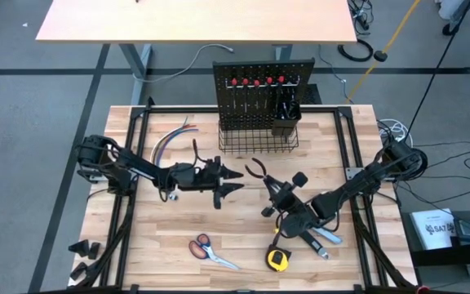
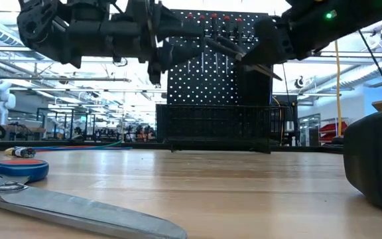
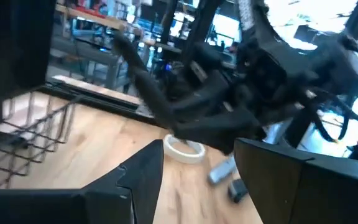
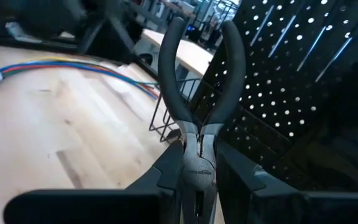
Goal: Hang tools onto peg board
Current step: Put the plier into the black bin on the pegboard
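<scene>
The right gripper is clamped on the pliers by their head, handles pointing past the left edge of the peg board close ahead, while the left gripper hovers beside it, fingers apart and empty. With such a small pinch the pliers may pivot or slip and miss a hook, dropping into the basket; the arms are also near enough to clash

Bright, even light — wrist views blurred.
</scene>
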